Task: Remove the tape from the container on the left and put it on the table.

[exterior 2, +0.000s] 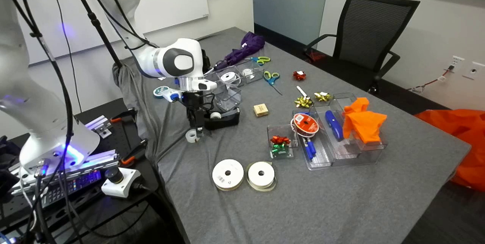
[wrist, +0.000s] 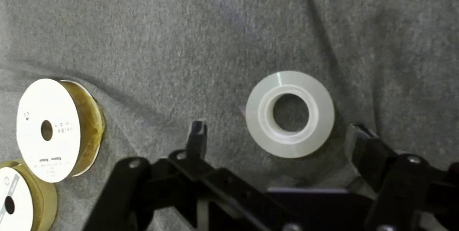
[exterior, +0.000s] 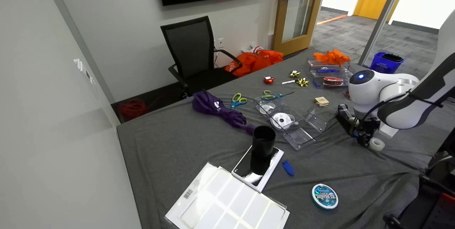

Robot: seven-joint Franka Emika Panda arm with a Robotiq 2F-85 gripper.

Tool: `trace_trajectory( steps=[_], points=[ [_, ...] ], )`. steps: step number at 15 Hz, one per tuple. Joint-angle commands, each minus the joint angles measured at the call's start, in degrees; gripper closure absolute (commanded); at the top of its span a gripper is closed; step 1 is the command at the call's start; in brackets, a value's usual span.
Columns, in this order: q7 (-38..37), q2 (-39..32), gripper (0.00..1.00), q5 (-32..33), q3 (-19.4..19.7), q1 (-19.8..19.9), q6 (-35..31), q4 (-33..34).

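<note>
A whitish roll of clear tape lies flat on the dark grey cloth of the table [exterior 2: 322, 202]. The tape shows in the wrist view [wrist: 287, 147] and in both exterior views [exterior: 374, 148] [exterior 2: 191, 140]. My gripper [wrist: 278, 126] is open and empty, pointing down just above the cloth. In the wrist view its fingertips stand on either side of the tape, apart from it. The gripper also shows in both exterior views [exterior: 362, 139] [exterior 2: 197, 130]. A small see-through container [exterior 2: 229, 100] stands beyond the gripper; it shows only in the exterior views [exterior: 321, 116].
A black tape dispenser [exterior 2: 223, 121] stands right beside the gripper. Two ribbon spools [exterior 2: 228, 175] [exterior 2: 261, 177] lie nearby. A clear compartment tray [exterior: 298, 137] holds white spools. A clear organizer [exterior 2: 326, 157] holds an orange cloth. A small wooden block [exterior 2: 260, 110] lies between.
</note>
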State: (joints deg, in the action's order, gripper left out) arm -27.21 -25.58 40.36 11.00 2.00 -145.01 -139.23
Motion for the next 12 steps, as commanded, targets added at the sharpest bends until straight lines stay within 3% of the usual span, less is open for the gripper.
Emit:
trace_trajectory(
  steps=[1,6,12],
  points=[
    [2.1,5.6,0.00,-3.3,-0.6,-2.3,0.8,-4.6],
    [5.0,16.5,0.00,-8.8,-4.4,-4.5,1.0,-10.6],
    [29.8,30.0,0.00,-35.8,-10.0,-3.4,3.8,-13.8]
  ],
)
